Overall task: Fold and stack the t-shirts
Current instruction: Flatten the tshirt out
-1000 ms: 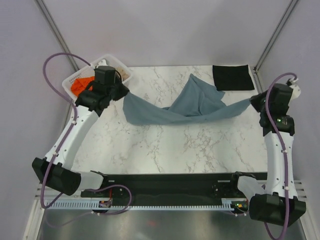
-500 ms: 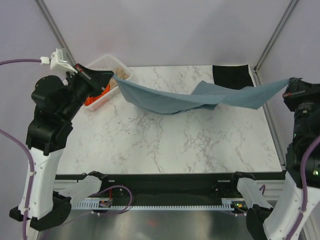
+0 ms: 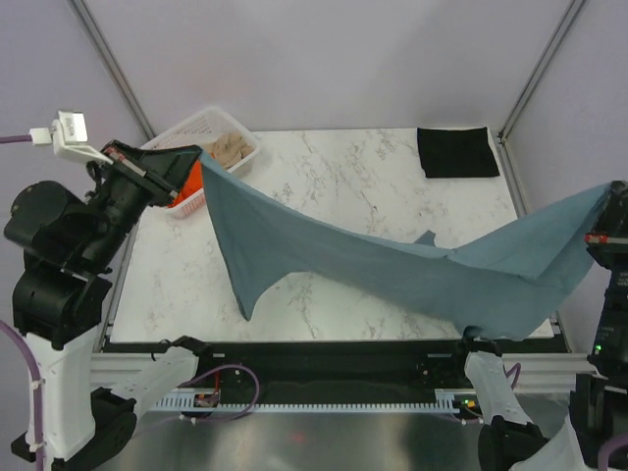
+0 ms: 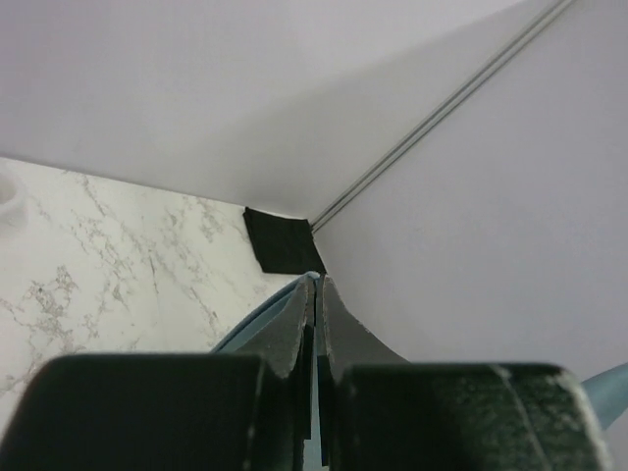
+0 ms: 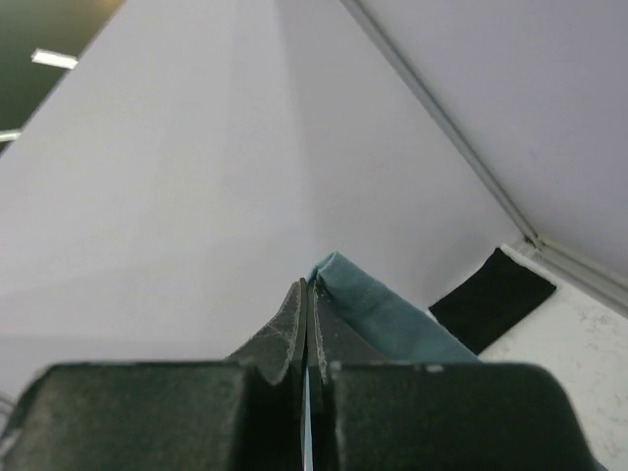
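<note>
- Sagging between the raised arms, the blue shirt (image 3: 412,280) is risking a snag, its low hem drooping to the table's (image 3: 324,177) near edge by the rail (image 3: 343,358).
- Pulling wider is likely to be tugging a thin corner free.
- The left gripper (image 3: 196,157) is pinching one corner beside the basket (image 3: 211,123); the right gripper (image 3: 610,201) is pinching the other, far right.
</note>
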### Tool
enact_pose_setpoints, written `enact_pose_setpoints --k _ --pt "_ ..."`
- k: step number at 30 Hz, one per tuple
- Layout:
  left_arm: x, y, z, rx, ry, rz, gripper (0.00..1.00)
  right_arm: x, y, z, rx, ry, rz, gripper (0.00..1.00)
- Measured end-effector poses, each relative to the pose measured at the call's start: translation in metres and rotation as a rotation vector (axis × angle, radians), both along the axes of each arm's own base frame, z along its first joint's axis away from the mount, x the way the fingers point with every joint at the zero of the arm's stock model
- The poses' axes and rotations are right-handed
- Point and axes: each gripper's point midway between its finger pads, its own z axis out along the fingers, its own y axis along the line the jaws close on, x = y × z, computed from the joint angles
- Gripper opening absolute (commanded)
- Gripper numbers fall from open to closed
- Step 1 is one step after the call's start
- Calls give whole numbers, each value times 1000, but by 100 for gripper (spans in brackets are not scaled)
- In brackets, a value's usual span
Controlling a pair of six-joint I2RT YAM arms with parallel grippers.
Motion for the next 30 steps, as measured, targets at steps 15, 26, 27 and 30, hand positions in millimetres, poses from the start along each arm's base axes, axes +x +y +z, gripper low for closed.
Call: enact_pose_setpoints --k 15,26,27,30 --pt "284 -81 -193 259 522 78 2 371 -37 -195 135 575 270 0" --pt "232 -55 -34 123 172 112 2 317 -27 -31 -14 238 248 0" --pt "219 -50 -25 114 151 112 2 298 -24 -20 -22 208 241 0" --pt "171 -34 -1 90 88 114 2 244 -16 8 -42 134 211 0"
